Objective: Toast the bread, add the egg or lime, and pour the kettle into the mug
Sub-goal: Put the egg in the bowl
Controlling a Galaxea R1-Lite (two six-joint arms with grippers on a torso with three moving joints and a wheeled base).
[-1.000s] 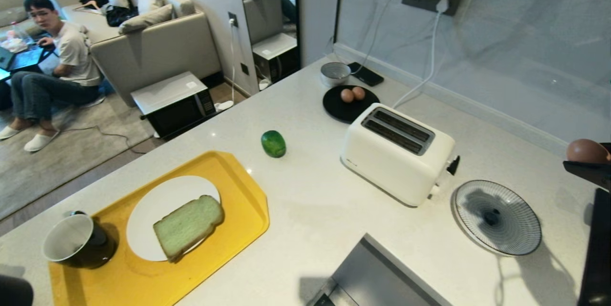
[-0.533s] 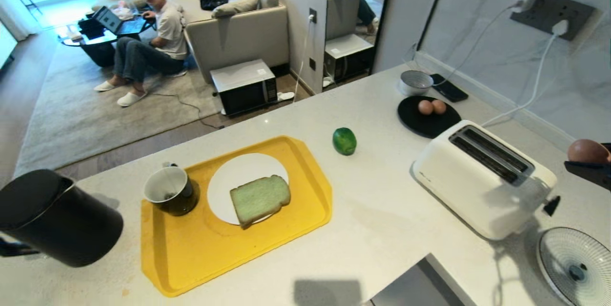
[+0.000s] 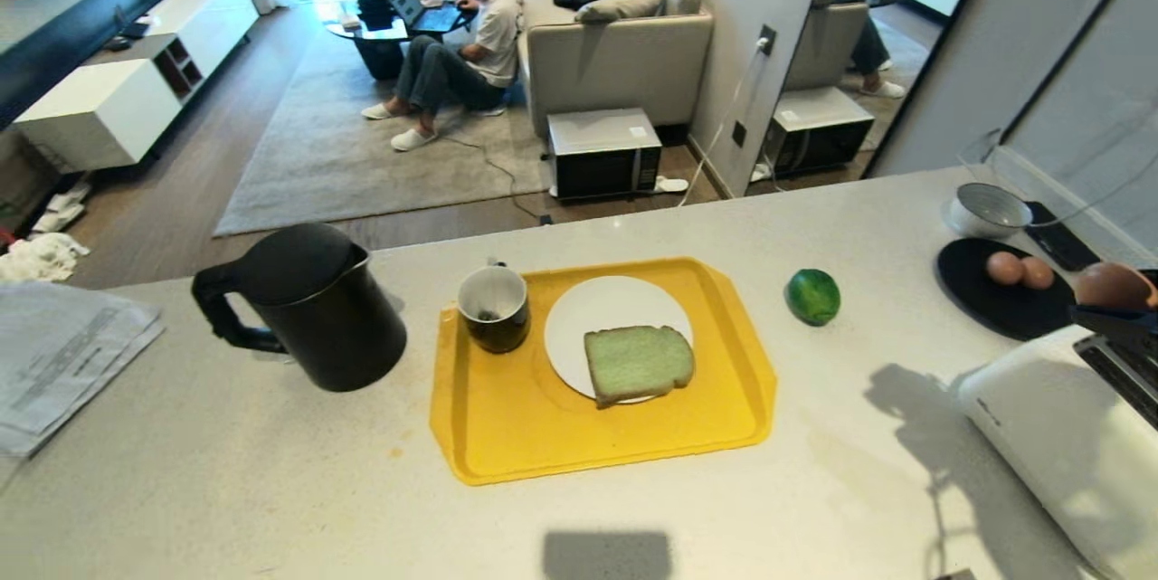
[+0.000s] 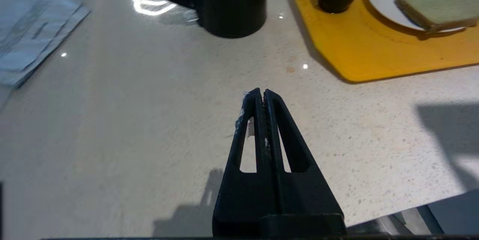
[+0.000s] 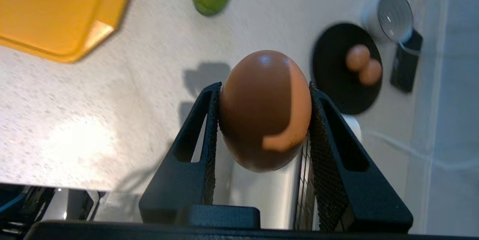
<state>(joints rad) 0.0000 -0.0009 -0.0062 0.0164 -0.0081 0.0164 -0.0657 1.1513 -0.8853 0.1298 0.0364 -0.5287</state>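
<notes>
The bread [image 3: 639, 364] lies on a white plate [image 3: 588, 309] in the yellow tray [image 3: 507, 435], with the dark mug [image 3: 493, 307] at the tray's left corner. Left of the tray stands the black kettle [image 3: 312, 307]. The lime [image 3: 812, 296] rests on the counter right of the tray. My right gripper [image 5: 264, 90] is shut on a brown egg [image 5: 265, 109], held above the white toaster [image 3: 1058, 435] at the right edge of the head view, egg [image 3: 1113, 286]. My left gripper [image 4: 261, 93] hangs shut and empty over bare counter near the front edge.
Two more eggs [image 3: 1020, 270] sit on a black plate [image 3: 977, 299] with a small grey bowl [image 3: 986, 209] and a phone [image 3: 1058, 234] behind it. Papers [image 3: 63, 354] lie at the far left. A person sits on the floor beyond the counter.
The whole head view has swung left: kettle, mug and tray came in toward the middle, the toaster slid to the right edge. The egg stays in my right gripper.
</notes>
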